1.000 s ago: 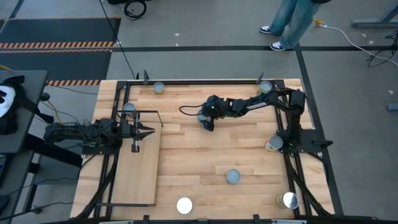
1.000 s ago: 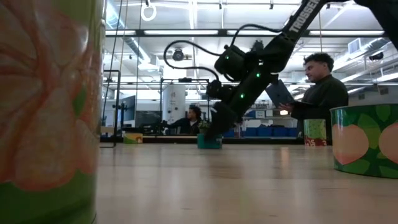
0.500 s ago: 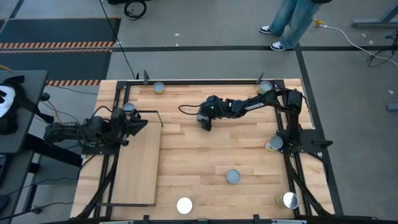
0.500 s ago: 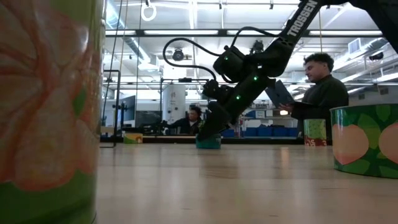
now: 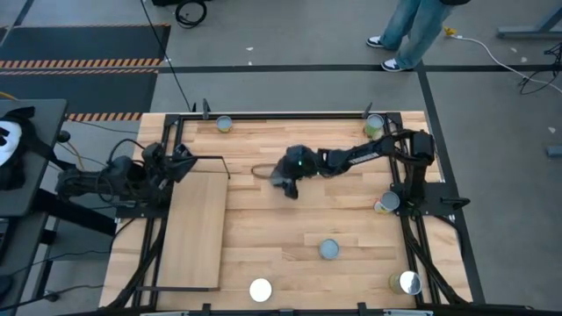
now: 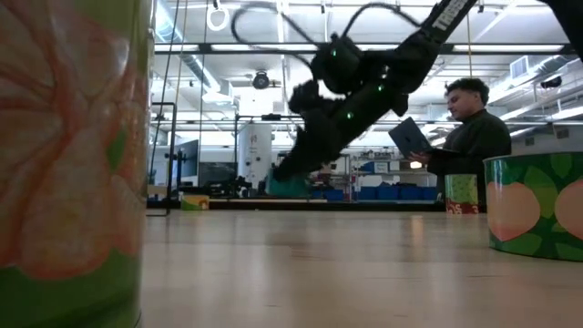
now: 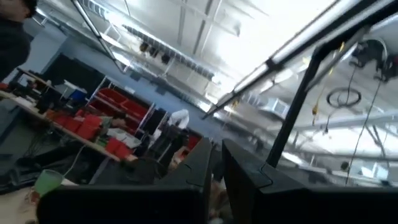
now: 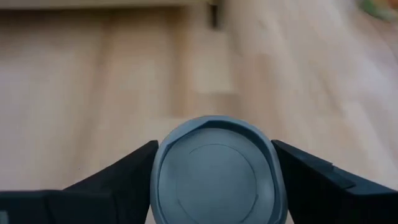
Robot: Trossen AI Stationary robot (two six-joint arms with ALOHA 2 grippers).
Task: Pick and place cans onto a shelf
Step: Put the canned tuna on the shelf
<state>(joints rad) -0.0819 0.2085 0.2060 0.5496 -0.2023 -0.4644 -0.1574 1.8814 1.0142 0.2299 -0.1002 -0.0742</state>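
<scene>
My right gripper (image 5: 288, 182) is shut on a small can with a pale-blue top (image 8: 214, 167) and teal sides (image 6: 287, 185), above the middle of the table. My left gripper (image 5: 182, 164) is at the far left corner of the shelf (image 5: 198, 237), tipped upward, its fingers close together (image 7: 217, 180) and empty. The shelf is a light-wood board in a thin black frame, lying flat at the table's left. Other cans stand upright on their bases at the far edge (image 5: 224, 124), (image 5: 375, 123), at the right (image 5: 386, 203) and toward the near edge (image 5: 328, 249). My right gripper pinches the can's round side wall (image 8: 155, 171) between its two fingers, one on each side just below the top. The fingers slant down from the table's right. The can is lifted clear of the table, its top facing the wrist camera.
Two more cans stand at the near edge (image 5: 261, 290), (image 5: 407, 283); in the low view one fills the left side (image 6: 73, 155) and one stands at the right (image 6: 537, 205). Black frame rails run along the table's sides. People are in the room beyond.
My right gripper has lifted the can off the table and carried it a little toward the near edge and the left. My left arm has drawn back from over the shelf toward the table's left edge and tipped its gripper upward.
</scene>
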